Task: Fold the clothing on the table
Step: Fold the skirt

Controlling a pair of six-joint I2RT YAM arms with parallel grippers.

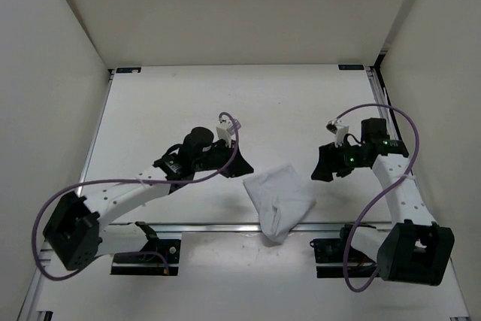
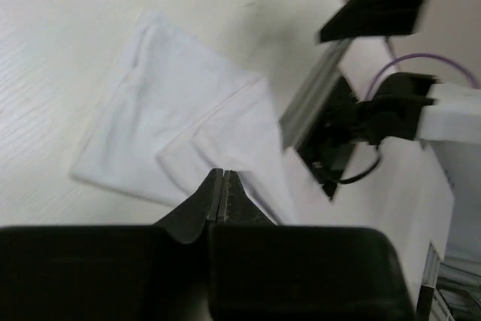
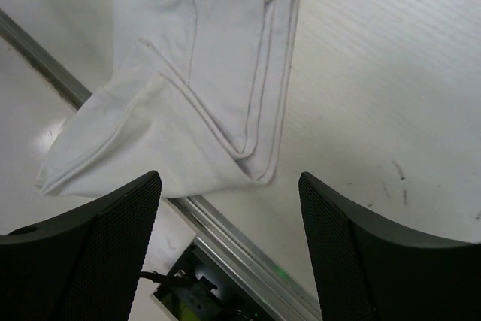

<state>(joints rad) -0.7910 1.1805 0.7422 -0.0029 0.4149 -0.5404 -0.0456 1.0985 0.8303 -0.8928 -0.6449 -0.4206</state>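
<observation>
1. Left gripper [image 2: 222, 195]: jaws pressed together, nothing visible between them; the clothing [image 2: 173, 125] lies just ahead of the tips.
2. Right gripper [image 3: 229, 178]: jaws spread wide, empty; the clothing lies ahead of the gap.
3. Clothing: folded, on the table [image 3: 391, 73], with one end overhanging the rail [image 3: 225, 242].

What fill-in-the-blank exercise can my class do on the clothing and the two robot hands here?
1. The clothing on the table is ____ in colour.
2. The left hand is fully ____, gripping nothing.
3. The right hand is wide ____ and empty.
4. Seen from above, the clothing lies ____ the two hands.
Missing words: white; shut; open; between.
</observation>
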